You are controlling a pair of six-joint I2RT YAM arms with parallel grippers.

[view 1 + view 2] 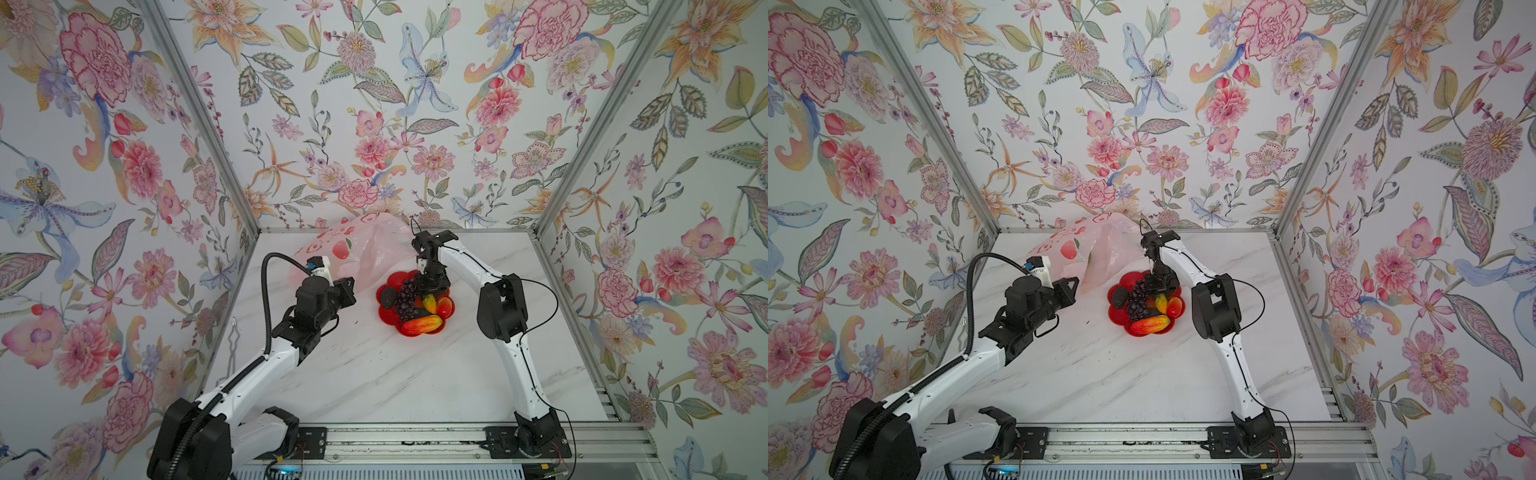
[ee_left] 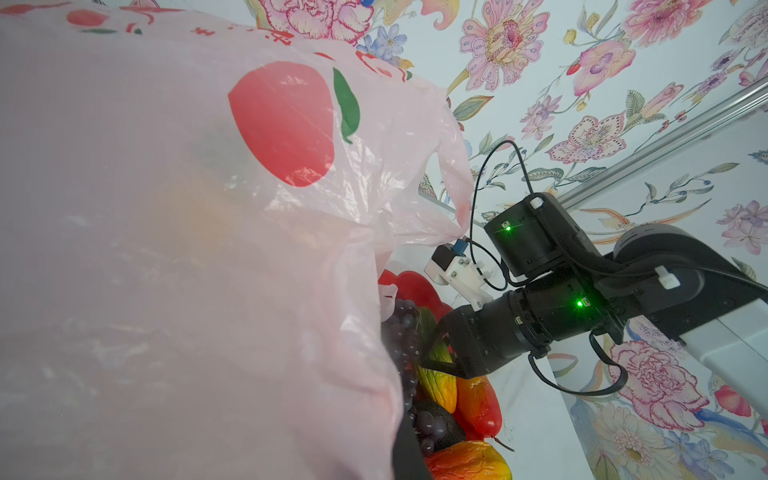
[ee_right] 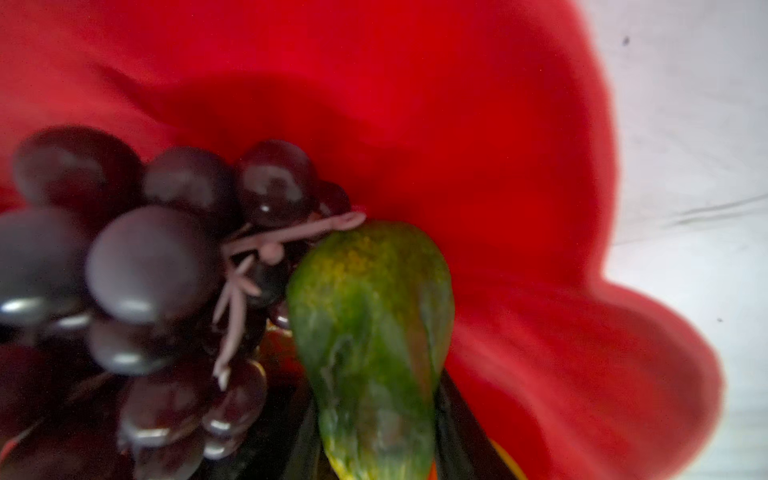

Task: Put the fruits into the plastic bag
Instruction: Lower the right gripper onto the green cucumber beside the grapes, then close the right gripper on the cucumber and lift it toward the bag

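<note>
The pale pink plastic bag (image 1: 365,245) (image 1: 1100,245) stands at the back of the table, and my left gripper (image 1: 348,286) (image 1: 1073,284) is shut on its near edge. The bag (image 2: 166,249) fills the left wrist view, with blurred yellow and green shapes inside. A red flower-shaped dish (image 1: 397,277) (image 3: 457,124) holds the fruits: purple grapes (image 1: 405,299) (image 3: 145,266), a dark avocado-like piece (image 1: 388,297) and red-orange mangoes (image 1: 422,324). My right gripper (image 1: 430,291) (image 3: 376,399) reaches down into the dish, closing on the green-yellow oblong fruit (image 3: 374,324).
The white marble table (image 1: 395,374) is walled by floral panels on three sides. An aluminium rail (image 1: 415,436) with both arm bases runs along the front. A thin metal piece (image 1: 233,332) lies at the table's left edge. The right arm's elbow (image 1: 500,307) stands beside the dish.
</note>
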